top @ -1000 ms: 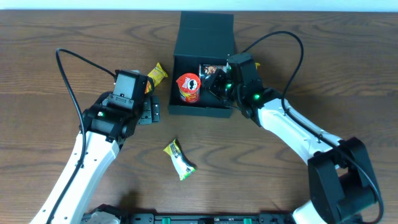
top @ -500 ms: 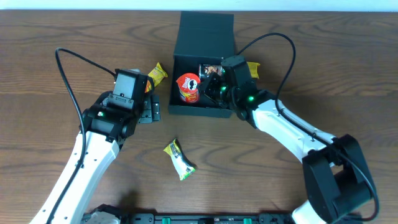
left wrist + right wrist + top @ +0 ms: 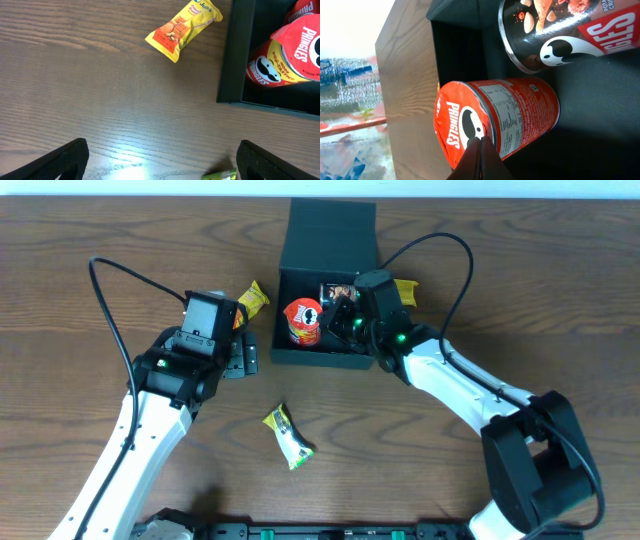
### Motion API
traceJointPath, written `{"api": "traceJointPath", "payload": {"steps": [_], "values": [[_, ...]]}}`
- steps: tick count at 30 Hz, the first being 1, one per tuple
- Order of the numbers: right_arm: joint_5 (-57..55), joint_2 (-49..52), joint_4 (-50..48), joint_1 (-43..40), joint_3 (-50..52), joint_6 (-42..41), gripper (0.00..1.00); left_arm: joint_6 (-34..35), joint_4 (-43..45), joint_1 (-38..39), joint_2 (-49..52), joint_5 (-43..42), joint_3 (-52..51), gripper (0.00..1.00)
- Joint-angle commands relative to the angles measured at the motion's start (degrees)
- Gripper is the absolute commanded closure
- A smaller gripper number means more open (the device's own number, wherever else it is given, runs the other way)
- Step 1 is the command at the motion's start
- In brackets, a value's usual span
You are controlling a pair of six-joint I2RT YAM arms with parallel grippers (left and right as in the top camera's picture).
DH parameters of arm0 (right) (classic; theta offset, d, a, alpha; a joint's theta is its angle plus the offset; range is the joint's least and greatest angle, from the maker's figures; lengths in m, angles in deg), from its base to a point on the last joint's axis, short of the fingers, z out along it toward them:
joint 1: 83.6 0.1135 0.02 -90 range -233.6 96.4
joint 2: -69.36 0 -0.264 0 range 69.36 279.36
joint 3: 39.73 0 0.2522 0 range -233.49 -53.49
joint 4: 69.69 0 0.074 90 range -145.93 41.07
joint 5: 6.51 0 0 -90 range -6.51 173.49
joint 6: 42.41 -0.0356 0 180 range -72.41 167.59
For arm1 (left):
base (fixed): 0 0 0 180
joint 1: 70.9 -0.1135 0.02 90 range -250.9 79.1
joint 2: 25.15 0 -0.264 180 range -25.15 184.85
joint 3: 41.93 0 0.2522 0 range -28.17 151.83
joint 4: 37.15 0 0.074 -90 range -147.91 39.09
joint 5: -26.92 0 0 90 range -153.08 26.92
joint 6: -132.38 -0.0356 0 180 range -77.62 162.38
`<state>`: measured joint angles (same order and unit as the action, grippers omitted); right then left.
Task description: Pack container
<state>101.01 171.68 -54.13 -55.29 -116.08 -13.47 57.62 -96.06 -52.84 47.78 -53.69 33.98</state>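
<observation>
1. The container [image 3: 330, 235] sits at the far middle of the worktop [image 3: 90, 240], between the two arms. Its flap lid is open and lies back on the side away from the robot.
2. It looks rigid and matte, with stiff square walls, so I judge it will slide or pivot as one piece without buckling. The hinged flap is probably the only part that gives.
3. The flap's free far edge looks the best place to take hold for closing. A side wall [image 3: 235, 50] would do for steadying, because the matte finish should not be slippery.
4. Two cans are inside. The red can [image 3: 304, 321] reads "PRINGLES" with the moustached face on its top and side [image 3: 500, 120]. The dark can [image 3: 555, 30] shows the same face, part of the brand name, and nuts pictured above.
5. A yellow packet [image 3: 184, 29] lies just beside the box's left wall; its print is partly readable. Another yellow packet [image 3: 405, 290] lies at the right wall, and a green-and-yellow packet [image 3: 288, 436] lies well apart, nearer the robot.
6. The right gripper [image 3: 479, 142] is inside the box at the red can, its fingers pressed together on nothing. Whether they touch the can I cannot tell.
7. The left gripper [image 3: 162, 145] hovers over bare wood left of the box, its fingers wide apart and empty.
</observation>
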Motion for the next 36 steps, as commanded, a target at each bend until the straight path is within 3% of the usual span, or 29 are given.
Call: {"api": "traceJointPath", "payload": {"steps": [1,36], "values": [[-1.7,1.11,0.17,-0.28,-0.79,1.55,0.99,0.39,0.0,-0.15,0.48,0.0,-0.17,0.05],[-9.16,1.09,8.28,-3.28,-0.81,9.75,0.98,0.39,0.04,-0.15,0.48,-0.02,-0.17,0.05]]}}
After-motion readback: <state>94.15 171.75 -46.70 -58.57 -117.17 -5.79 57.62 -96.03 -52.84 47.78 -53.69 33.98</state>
